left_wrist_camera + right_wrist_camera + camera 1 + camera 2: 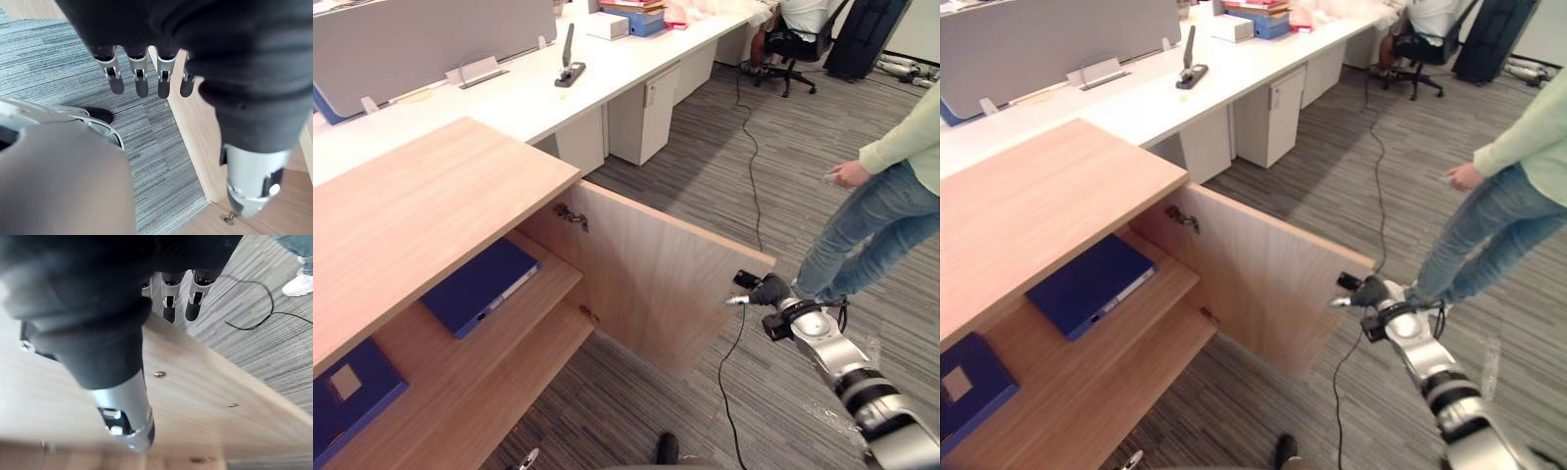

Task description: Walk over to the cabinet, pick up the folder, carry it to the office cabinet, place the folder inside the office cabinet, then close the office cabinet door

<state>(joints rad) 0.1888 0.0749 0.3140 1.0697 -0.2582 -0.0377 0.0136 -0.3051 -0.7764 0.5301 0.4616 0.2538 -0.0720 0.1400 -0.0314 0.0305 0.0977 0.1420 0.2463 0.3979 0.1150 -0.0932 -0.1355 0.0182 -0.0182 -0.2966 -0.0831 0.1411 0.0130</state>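
The wooden office cabinet (411,206) stands with its door (646,269) swung wide. A blue folder (480,286) lies flat on the upper shelf inside, and a second blue folder (347,392) lies lower at the left. My right hand (766,291) is at the door's outer edge. In the right wrist view its straight fingers (168,308) reach past that edge while the thumb (124,416) lies along the door's (205,396) inner face. My left hand (141,81) hangs over the carpet in front of the cabinet's open front, its fingers relaxed and holding nothing.
A person in jeans (862,225) stands on the carpet just right of the door. A long white desk (509,98) with a pedestal unit (641,113) runs behind the cabinet. Another person sits on an office chair (793,29) at the far end.
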